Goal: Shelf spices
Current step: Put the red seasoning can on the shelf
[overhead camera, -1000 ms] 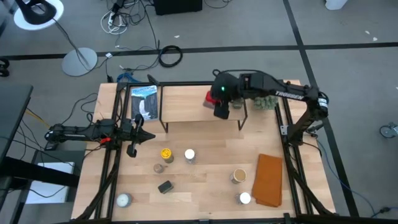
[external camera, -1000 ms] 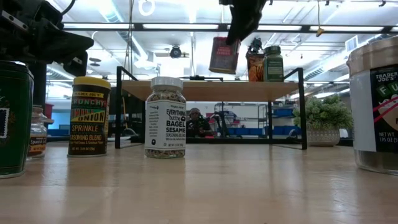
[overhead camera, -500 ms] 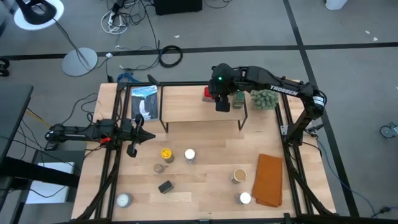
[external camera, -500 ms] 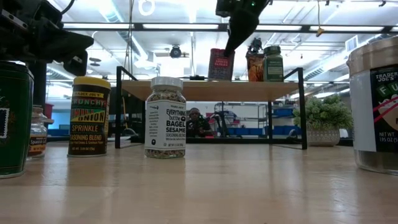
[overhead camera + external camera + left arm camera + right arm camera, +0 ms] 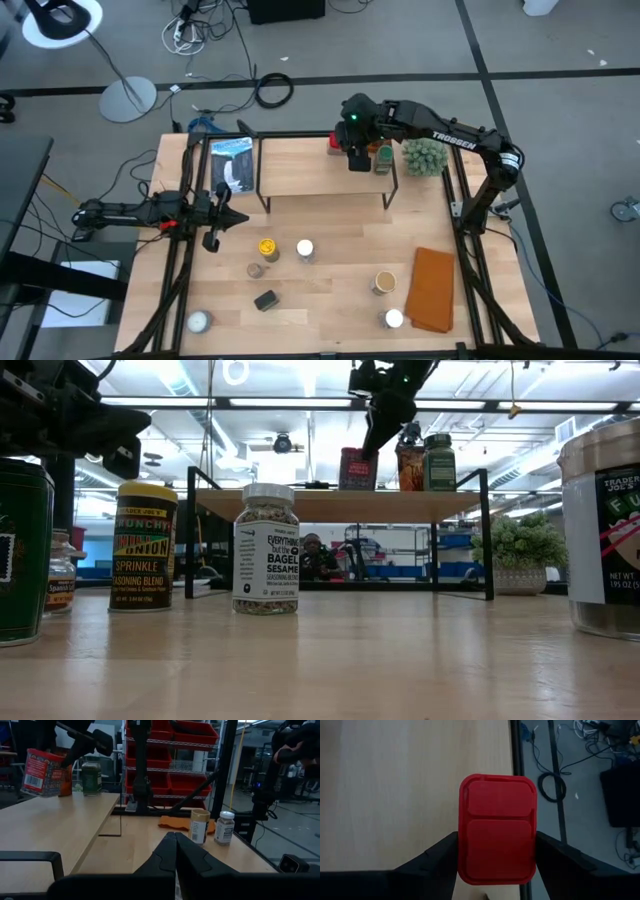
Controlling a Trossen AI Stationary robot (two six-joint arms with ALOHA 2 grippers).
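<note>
Right gripper (image 5: 497,851) clamped on red box (image 5: 497,827), setting it on shelf (image 5: 300,165) far-right; next: release, lift clear.

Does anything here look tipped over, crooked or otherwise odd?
One thing: the red box on the shelf looks tilted in the left wrist view, with the right gripper closed on its sides. The jars on the table stand upright; nothing looks spilled.

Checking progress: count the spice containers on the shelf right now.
3, all at the shelf's right end: the red tin between the right hand's fingers, an orange-brown jar, and a green jar. Others may be hidden.
</note>
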